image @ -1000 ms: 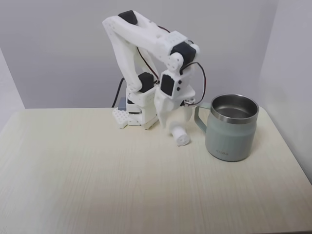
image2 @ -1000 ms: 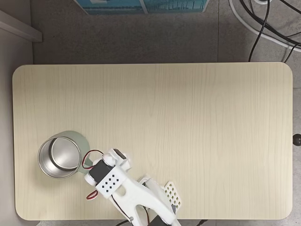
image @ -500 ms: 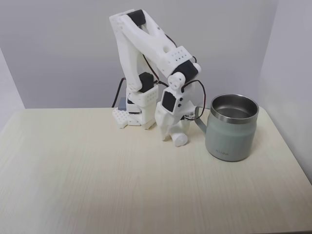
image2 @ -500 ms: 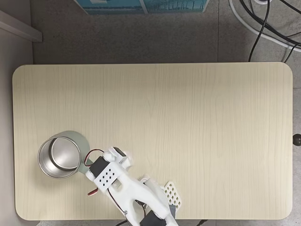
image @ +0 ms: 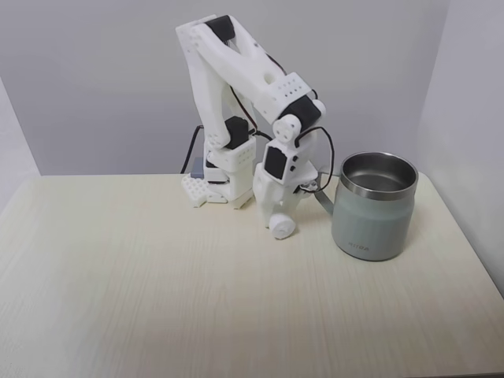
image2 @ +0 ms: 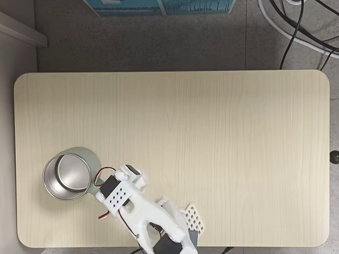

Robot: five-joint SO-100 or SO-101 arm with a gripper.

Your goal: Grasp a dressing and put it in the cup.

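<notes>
The dressing (image: 283, 228), a small white roll, sits at the tip of my white gripper (image: 281, 220), which points down and is shut on it just above or at the tabletop. The cup (image: 374, 206), a pale grey-green mug with a steel rim, stands upright to the right of the roll, its handle (image: 322, 194) facing the gripper. From above, the cup (image2: 91, 156) is at the table's lower left with nothing inside. My wrist (image2: 121, 193) lies right beside it and hides the fingers and the roll.
The arm's base (image: 227, 175) with a white perforated plate (image: 194, 189) stands at the table's back edge. The wooden table (image2: 212, 137) has wide free room across its middle and far side. Cables (image2: 296, 26) lie on the floor beyond the table.
The arm's elbow has shifted slightly right in the front fixed view. The gripper, now closed on the roll, has sunk slightly and shifted right in the front fixed view, toward the cup's handle.
</notes>
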